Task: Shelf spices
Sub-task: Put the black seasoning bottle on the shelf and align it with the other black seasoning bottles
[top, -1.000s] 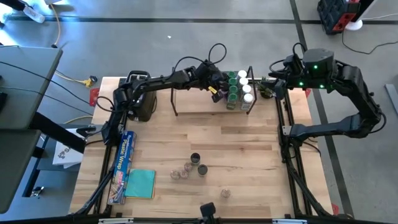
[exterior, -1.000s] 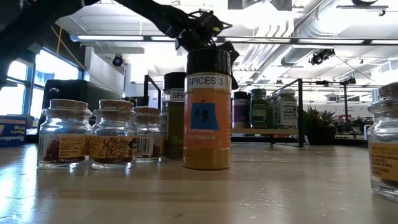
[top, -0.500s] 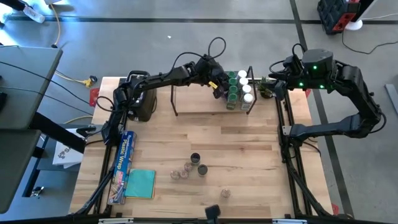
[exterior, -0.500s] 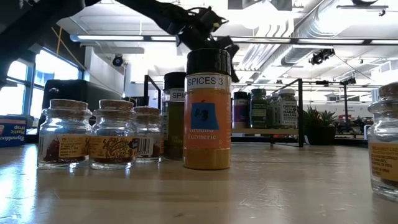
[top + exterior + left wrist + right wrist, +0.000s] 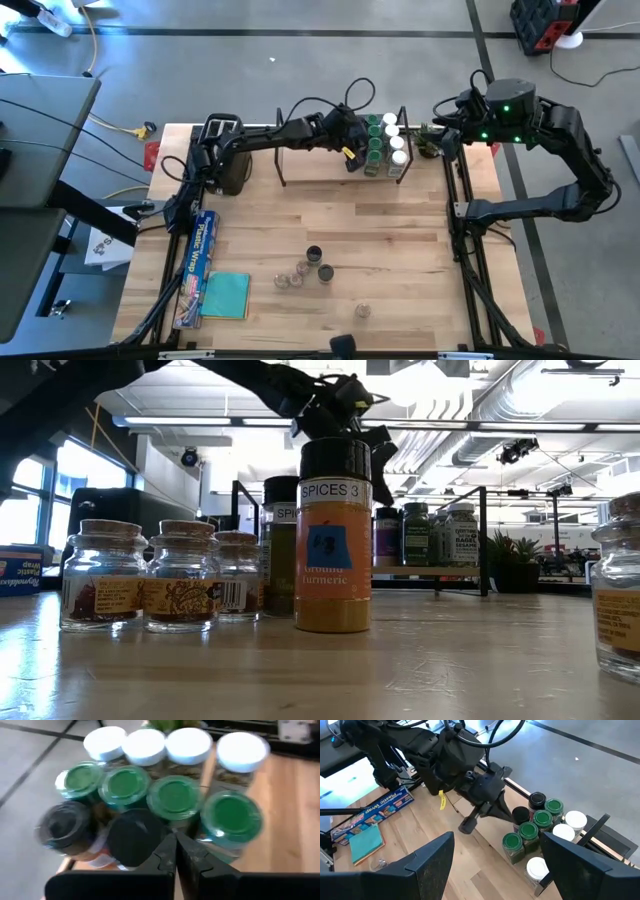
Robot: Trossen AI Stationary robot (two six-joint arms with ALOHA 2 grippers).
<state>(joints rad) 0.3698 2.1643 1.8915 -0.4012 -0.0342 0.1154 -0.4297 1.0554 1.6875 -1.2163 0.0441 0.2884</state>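
Note:
The shelf point(image 5: 320, 168) stands at the table's far side, a wooden board between black wire uprights. Several spice jars with green, white and dark lids point(image 5: 385, 145) stand packed at its right end. My left gripper point(image 5: 175, 842) is shut and slants down at the cluster's left side, beside a dark-lidded jar point(image 5: 134, 837) and a green-lidded one point(image 5: 175, 800). More spices stand on the table's near half point(image 5: 310, 268): glass jars point(image 5: 100, 575) and a turmeric jar point(image 5: 333, 540). My right gripper point(image 5: 505, 870) hangs open, high beyond the shelf's right end, with nothing between its fingers. My left gripper has its shut fingertips point(image 5: 167, 851) right between the dark-lidded jar and the green-lidded jar next to it, coming slanting down from the table's left. I cannot tell whether they touch either jar. All the jars stand upright on the shelf.
A black toaster point(image 5: 228, 165) stands left of the shelf. A plastic-wrap box point(image 5: 197, 262) and a teal cloth point(image 5: 227, 295) lie near the left front. A small potted plant point(image 5: 428, 148) sits right of the shelf. The table's middle is bare wood.
My left gripper has moved along the shelf toward the table's right edge, closer to the jar cluster. The jars stand as before.

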